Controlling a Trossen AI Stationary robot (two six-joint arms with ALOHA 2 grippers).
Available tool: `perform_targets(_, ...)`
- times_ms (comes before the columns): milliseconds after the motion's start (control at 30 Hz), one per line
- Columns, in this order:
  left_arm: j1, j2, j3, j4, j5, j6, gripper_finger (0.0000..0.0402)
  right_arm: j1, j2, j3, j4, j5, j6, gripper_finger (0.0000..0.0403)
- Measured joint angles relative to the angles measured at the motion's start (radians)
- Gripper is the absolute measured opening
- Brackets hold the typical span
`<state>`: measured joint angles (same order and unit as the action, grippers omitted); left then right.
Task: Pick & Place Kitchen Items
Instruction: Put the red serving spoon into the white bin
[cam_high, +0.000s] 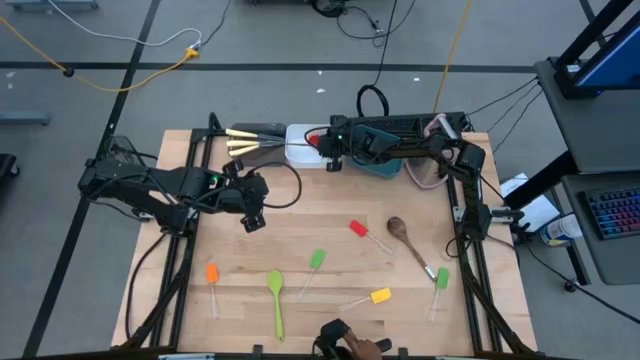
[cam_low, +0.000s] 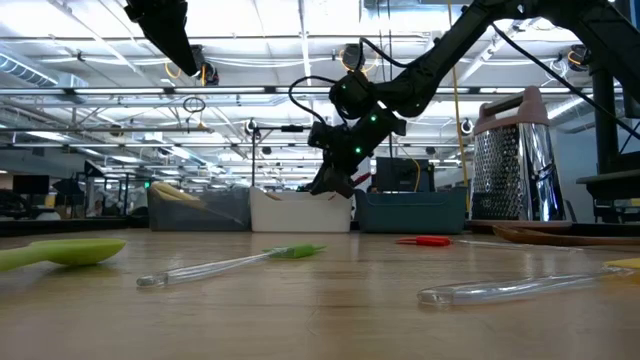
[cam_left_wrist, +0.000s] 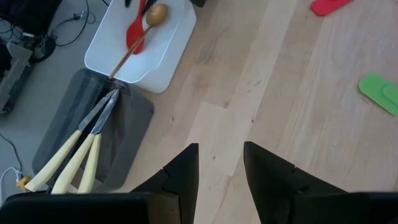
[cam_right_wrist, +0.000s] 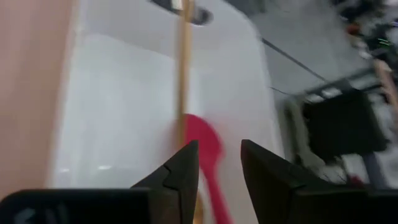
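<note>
My right gripper (cam_high: 331, 163) hangs open over the white tub (cam_high: 300, 152) at the table's far edge. In the right wrist view (cam_right_wrist: 219, 165) a red spoon (cam_right_wrist: 208, 149) and a wooden-handled spoon (cam_right_wrist: 183, 68) lie in that tub below the fingers. My left gripper (cam_high: 252, 222) is open and empty above bare wood left of centre (cam_left_wrist: 221, 168). Cream-handled knives (cam_left_wrist: 74, 155) lie in the dark tub (cam_left_wrist: 124, 137) beside the white one. A red spatula (cam_high: 358, 228), a wooden spoon (cam_high: 400, 232), two green spatulas (cam_high: 317, 260) (cam_high: 442, 277), a green spoon (cam_high: 275, 292), an orange spatula (cam_high: 212, 273) and a yellow spatula (cam_high: 380, 296) lie flat on the table.
A teal tub (cam_high: 385, 165) stands right of the white tub, under the right arm. A pink-and-grey grater-like box (cam_low: 520, 160) stands at the far right. Cables run along the far edge. A dark object and what looks like a hand (cam_high: 350, 345) show at the near edge.
</note>
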<state>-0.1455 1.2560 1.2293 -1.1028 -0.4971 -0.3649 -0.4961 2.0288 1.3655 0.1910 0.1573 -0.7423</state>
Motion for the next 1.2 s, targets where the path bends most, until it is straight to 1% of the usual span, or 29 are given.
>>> perform_targets(133, 0.0, 0.0, 0.0, -0.002, 0.0, -0.002, 0.0131, 0.011, -0.026, 0.0, 0.008, 0.122, 0.026, 0.0116)
perform_targets(200, 0.0, 0.0, 0.0, -0.002, 0.001, -0.009, 0.0131, 0.021, -0.054, 0.0, -0.046, 0.162, 0.05, 0.0116)
perform_targets(267, 0.0, 0.0, 0.0, -0.002, 0.009, -0.011, 0.0131, 0.032, -0.088, 0.0, -0.122, 0.183, 0.075, 0.0116)
perform_targets(367, 0.0, 0.0, 0.0, -0.002, 0.024, -0.011, 0.0131, 0.043, -0.14, 0.0, -0.242, 0.182, 0.121, 0.0116)
perform_targets(533, 0.0, 0.0, 0.0, -0.002, 0.027, -0.008, 0.0131, 0.043, -0.23, 0.0, -0.404, 0.196, 0.27, 0.0116)
perform_targets(733, 0.0, 0.0, 0.0, -0.002, 0.028, -0.01, 0.0131, 0.025, -0.276, -0.001, -0.485, 0.34, 0.431, 0.0116)
perform_targets(833, 0.0, 0.0, 0.0, -0.002, 0.028, -0.01, 0.0131, 0.015, -0.278, 0.0, -0.504, 0.341, 0.492, 0.0116)
perform_targets(1000, 0.0, 0.0, 0.0, -0.001, 0.028, -0.01, 0.0131, 0.011, -0.277, -0.002, -0.541, 0.34, 0.534, 0.0116)
perform_targets(1200, 0.0, 0.0, 0.0, -0.001, 0.028, -0.006, 0.0131, 0.005, -0.277, -0.044, -0.539, 0.34, 0.615, 0.0116)
